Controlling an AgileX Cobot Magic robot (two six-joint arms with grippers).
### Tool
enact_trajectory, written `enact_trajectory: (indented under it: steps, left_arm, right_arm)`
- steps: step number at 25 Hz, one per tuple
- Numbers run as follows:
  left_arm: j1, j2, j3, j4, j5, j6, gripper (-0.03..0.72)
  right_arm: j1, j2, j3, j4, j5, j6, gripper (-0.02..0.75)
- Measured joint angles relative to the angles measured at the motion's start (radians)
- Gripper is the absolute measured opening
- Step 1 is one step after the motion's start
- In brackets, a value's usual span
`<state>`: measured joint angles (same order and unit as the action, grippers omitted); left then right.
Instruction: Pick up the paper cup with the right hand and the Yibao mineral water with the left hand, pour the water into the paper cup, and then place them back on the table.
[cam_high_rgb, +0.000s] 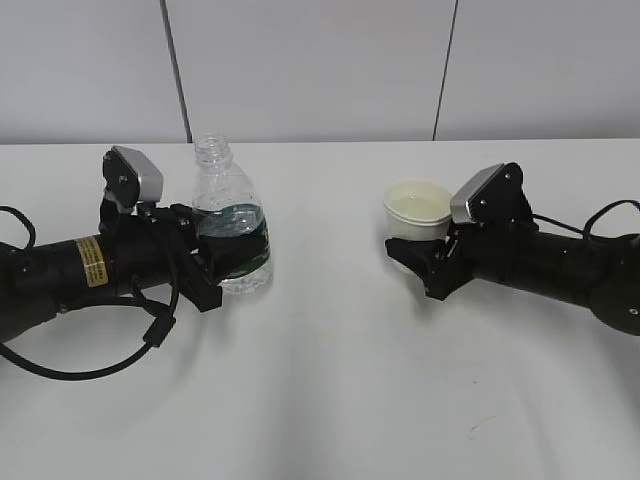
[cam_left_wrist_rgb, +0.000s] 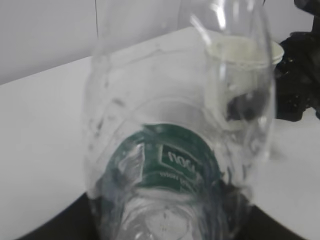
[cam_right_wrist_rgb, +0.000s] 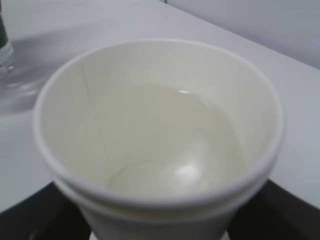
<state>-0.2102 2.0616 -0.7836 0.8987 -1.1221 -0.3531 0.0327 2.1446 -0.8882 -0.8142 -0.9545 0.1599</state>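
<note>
With water in the cup (cam_right_wrist_rgb: 165, 150) and both vessels apparently being set down on the worktop (cam_high_rgb: 330, 400), pouring looks complete; each claw, left (cam_high_rgb: 222, 262) gripping bottle (cam_high_rgb: 229, 222), right (cam_high_rgb: 412, 256) gripping cup, must release.

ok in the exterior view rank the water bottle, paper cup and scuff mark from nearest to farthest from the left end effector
1. Water bottle, inside the left end effector, left side.
2. Paper cup, right of centre, in the right end effector.
3. Scuff mark, front right of the table.

paper cup (cam_high_rgb: 420, 208): cream-white | bottle (cam_high_rgb: 229, 215): clear, dark green label, white print | table (cam_high_rgb: 330, 380): white
</note>
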Motion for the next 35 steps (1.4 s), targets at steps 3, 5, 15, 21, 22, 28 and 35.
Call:
enact_trajectory:
  steps: [3, 5, 15, 21, 22, 28, 35]
  left_arm:
    - [0.000, 0.000, 0.000, 0.000, 0.000, 0.024, 0.318]
    - [0.000, 0.000, 0.000, 0.000, 0.000, 0.038, 0.318]
    - [0.000, 0.047, -0.001, -0.002, -0.006, 0.068, 0.318]
    - [0.000, 0.060, -0.001, -0.016, -0.006, 0.082, 0.318]
    - [0.000, 0.063, -0.001, -0.020, -0.006, 0.083, 0.318]
    - [0.000, 0.082, -0.002, -0.029, -0.007, 0.095, 0.430]
    - [0.000, 0.088, -0.005, -0.060, -0.016, 0.095, 0.508]
  right_arm:
    - [0.000, 0.076, 0.000, 0.077, -0.091, -0.014, 0.534]
    - [0.000, 0.129, 0.000, 0.119, -0.136, -0.019, 0.534]
    - [0.000, 0.153, 0.000, 0.161, -0.183, -0.061, 0.534]
    - [0.000, 0.153, 0.000, 0.165, -0.183, -0.063, 0.533]
    - [0.000, 0.153, 0.000, 0.164, -0.183, -0.063, 0.533]
    - [0.002, 0.153, 0.000, 0.164, -0.183, -0.064, 0.533]
    - [0.002, 0.153, 0.000, 0.149, -0.181, -0.064, 0.568]
